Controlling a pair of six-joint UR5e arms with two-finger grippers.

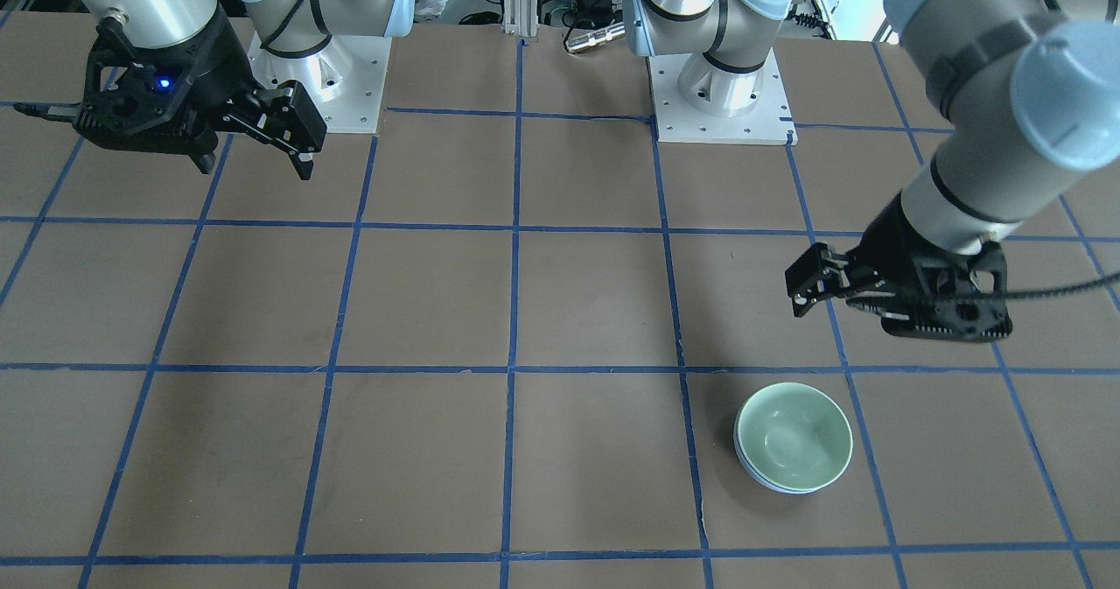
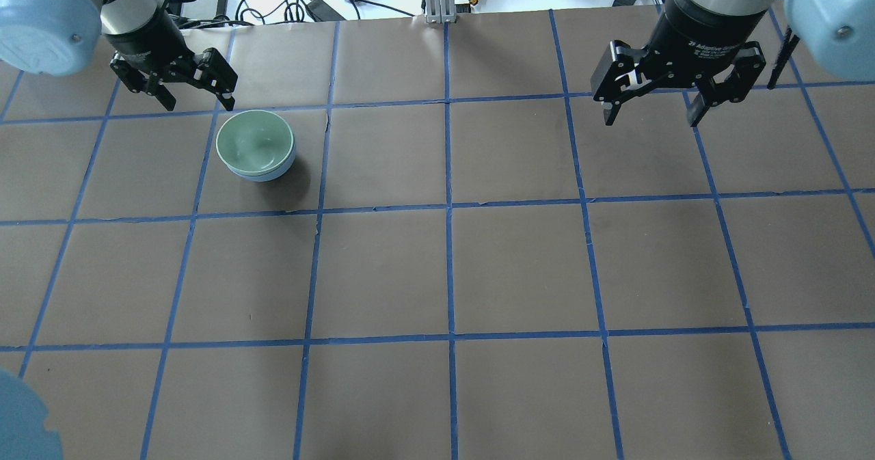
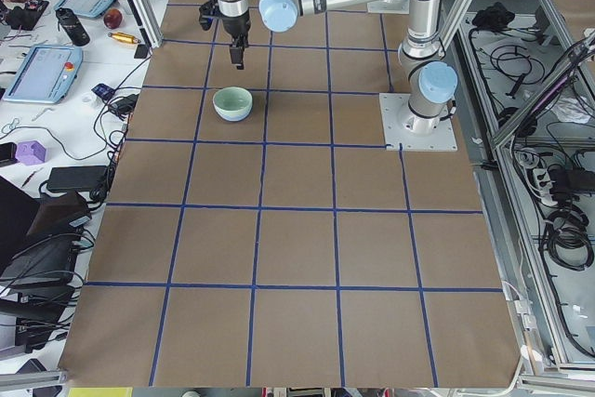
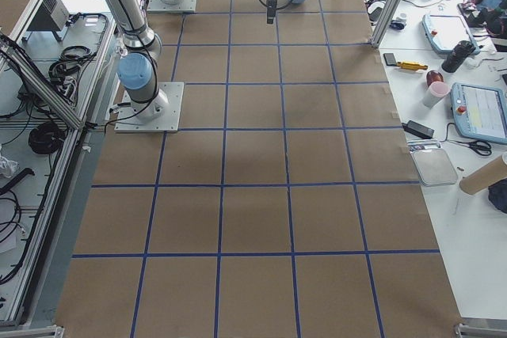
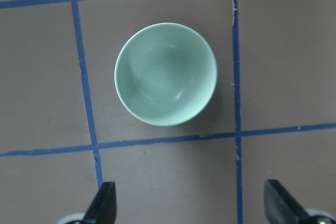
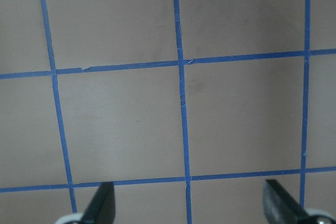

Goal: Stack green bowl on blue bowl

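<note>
We are counting two bowls: one green bowl (image 2: pixel 254 142) and one blue bowl (image 2: pixel 263 176), the green one sitting inside the blue one. We are seeing two arms, one left arm (image 2: pixel 137 16) and one right arm (image 2: pixel 718 2). We are counting two grippers, one left gripper (image 2: pixel 196 98) and one right gripper (image 2: pixel 651 119), each showing two fingers (image 2: pixel 608 108). We are seeing one table (image 2: pixel 444 275).
</note>
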